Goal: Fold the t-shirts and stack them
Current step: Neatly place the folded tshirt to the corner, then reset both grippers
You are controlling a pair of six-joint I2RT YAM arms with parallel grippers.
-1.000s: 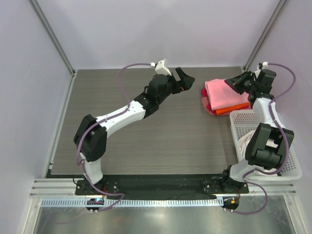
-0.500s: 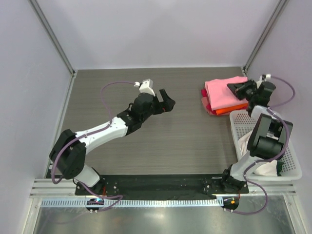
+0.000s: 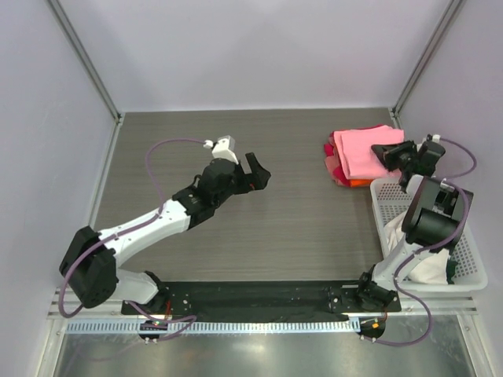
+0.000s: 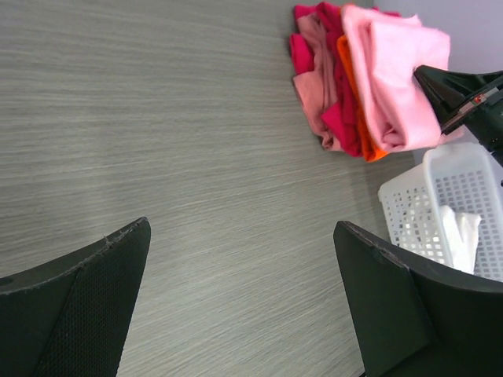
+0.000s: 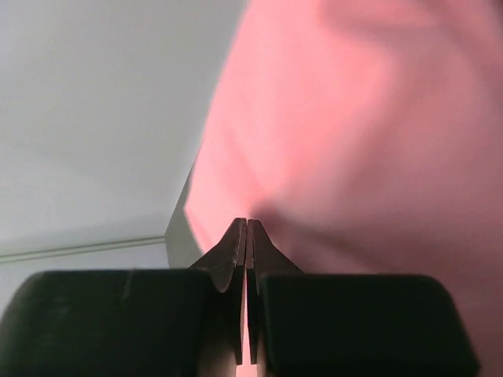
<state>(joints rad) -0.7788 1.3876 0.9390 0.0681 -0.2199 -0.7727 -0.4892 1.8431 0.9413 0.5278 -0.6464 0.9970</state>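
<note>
A folded stack of t-shirts lies at the back right: light pink [image 3: 357, 149] on top, bright orange [image 3: 363, 182] and magenta-red [image 3: 333, 162] edges beneath. The left wrist view shows the pink [image 4: 393, 78], orange [image 4: 351, 86] and magenta-red [image 4: 336, 118] shirts too. A cream-white shirt [image 3: 428, 267] lies in the white basket [image 3: 471, 271]. My right gripper [image 3: 380, 151] is shut, its tips [image 5: 247, 224] against the pink shirt's right edge [image 5: 369, 118]; no cloth shows between them. My left gripper [image 3: 258, 171] is open and empty [image 4: 242, 228] above bare table, left of the stack.
The white lattice basket [image 4: 471, 169] stands at the right edge, just in front of the stack, with the cream-white cloth [image 4: 460, 232] showing inside. Grey walls and metal posts enclose the wood-grain table [image 3: 299, 212]. The right arm stands over the basket.
My left gripper has drawn back from near the stack, leftward and nearer to me. My right gripper has moved a little nearer, along the pink shirt's right edge.
</note>
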